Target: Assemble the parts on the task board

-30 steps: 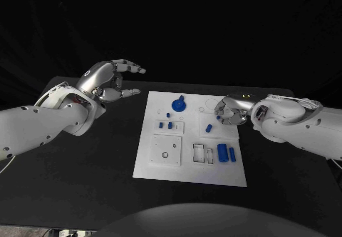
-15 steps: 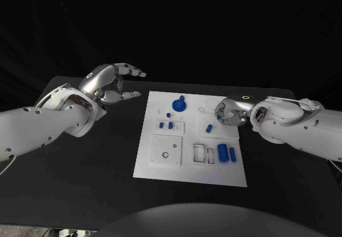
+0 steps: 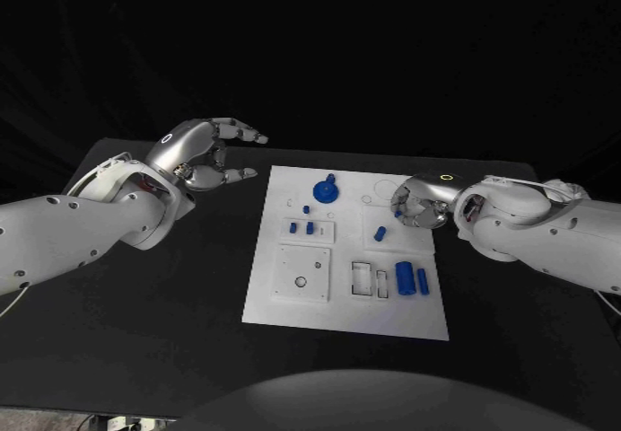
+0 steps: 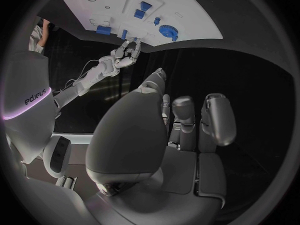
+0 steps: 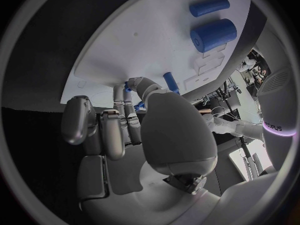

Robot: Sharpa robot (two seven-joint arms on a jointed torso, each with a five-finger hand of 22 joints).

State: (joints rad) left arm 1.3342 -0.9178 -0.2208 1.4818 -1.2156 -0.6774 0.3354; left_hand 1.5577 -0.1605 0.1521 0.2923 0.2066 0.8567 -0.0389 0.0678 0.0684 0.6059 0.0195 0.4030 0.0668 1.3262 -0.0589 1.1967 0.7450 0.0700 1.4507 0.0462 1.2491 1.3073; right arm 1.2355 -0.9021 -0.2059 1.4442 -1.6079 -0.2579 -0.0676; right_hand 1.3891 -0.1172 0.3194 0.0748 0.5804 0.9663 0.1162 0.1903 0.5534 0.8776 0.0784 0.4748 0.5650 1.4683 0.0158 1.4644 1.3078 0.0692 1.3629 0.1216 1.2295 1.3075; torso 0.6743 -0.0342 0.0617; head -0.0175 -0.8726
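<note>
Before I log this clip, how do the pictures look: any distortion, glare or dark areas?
Head view: task board evenly lit, no glare, its edges straight; background black. Left wrist view: fisheye bends the board's edge, and the left robot hand looms large in grey shade. Right wrist view: the board curves likewise; a large blue cylinder reads clearly.

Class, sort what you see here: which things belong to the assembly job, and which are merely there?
Belong to the job: task board; blue round part; two blue cylinders; small blue peg; left hand; right hand.

Merely there: black table.
</note>
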